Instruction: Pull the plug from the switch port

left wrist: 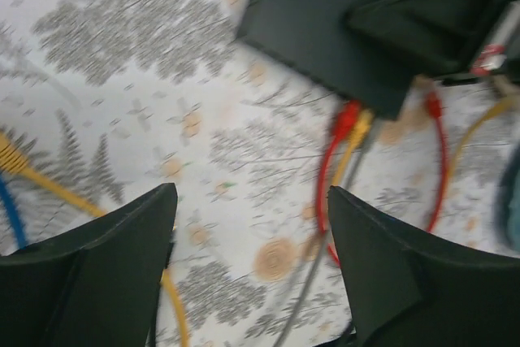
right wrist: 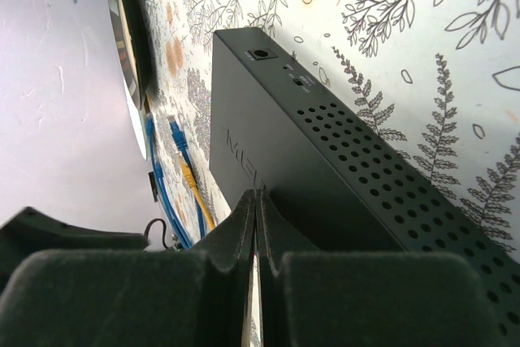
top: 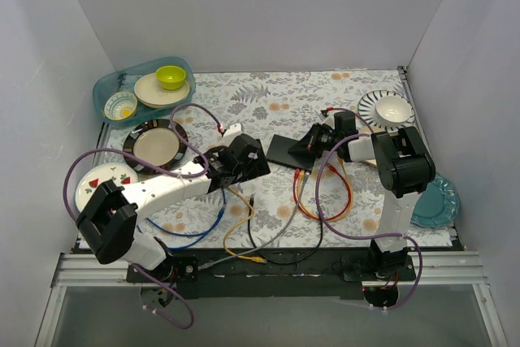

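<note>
White walls (top: 244,6) on three sides, floral table (top: 268,95) below. Black switch (top: 286,149) lies flat just right of centre, sockets on its near edge.

My right tool (right wrist: 256,217) is pressed together and rests on the switch's top face; looks like bracing. My left tool (left wrist: 252,237) is spread wide with nothing between the fingers (left wrist: 106,266), hovering to the left of the sockets.

At that edge a red plug (left wrist: 345,117) and a yellow plug (left wrist: 361,123) sit side by side.

Judgement:
- switch is light and will slide
- plug is small, hard, probably latched
- cable (left wrist: 325,193) is limp
- pinch the plug body, not the cable

Left wrist and top view show the plugs. Right wrist shows vents (right wrist: 366,152) and a round jack (right wrist: 262,54).
</note>
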You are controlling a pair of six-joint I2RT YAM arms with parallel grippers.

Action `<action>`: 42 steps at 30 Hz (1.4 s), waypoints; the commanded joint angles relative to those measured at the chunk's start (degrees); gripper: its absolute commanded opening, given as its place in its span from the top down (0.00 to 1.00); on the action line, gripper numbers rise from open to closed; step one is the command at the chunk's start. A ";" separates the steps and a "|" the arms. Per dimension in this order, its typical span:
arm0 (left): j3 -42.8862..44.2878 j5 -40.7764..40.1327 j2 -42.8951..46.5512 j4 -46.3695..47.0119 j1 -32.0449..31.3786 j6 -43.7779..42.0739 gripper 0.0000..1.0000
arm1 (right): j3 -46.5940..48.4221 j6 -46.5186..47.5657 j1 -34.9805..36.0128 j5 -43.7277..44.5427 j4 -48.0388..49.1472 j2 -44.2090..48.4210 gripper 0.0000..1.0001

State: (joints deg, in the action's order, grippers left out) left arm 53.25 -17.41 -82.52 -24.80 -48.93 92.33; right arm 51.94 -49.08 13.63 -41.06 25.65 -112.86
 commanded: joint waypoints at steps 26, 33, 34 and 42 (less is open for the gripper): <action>15.13 30.68 -31.29 19.08 5.51 5.31 0.63 | -2.99 4.87 -0.36 7.40 -9.30 -1.84 0.95; 14.16 32.70 -33.76 22.59 5.42 6.01 0.62 | -2.64 4.87 -0.36 7.40 -9.39 -2.19 0.95; 13.98 32.70 -33.93 22.77 5.33 6.19 0.62 | -2.64 4.87 -0.36 7.31 -9.39 -2.19 0.95; 15.12 31.21 -35.69 22.08 5.42 9.17 0.63 | -2.64 4.78 -0.36 7.48 -9.48 -2.02 0.95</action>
State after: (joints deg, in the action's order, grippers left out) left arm 67.90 15.97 -115.94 1.41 -43.29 100.36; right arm 51.22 -48.71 13.52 -40.69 25.50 -112.09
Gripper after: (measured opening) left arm 0.374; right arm 0.057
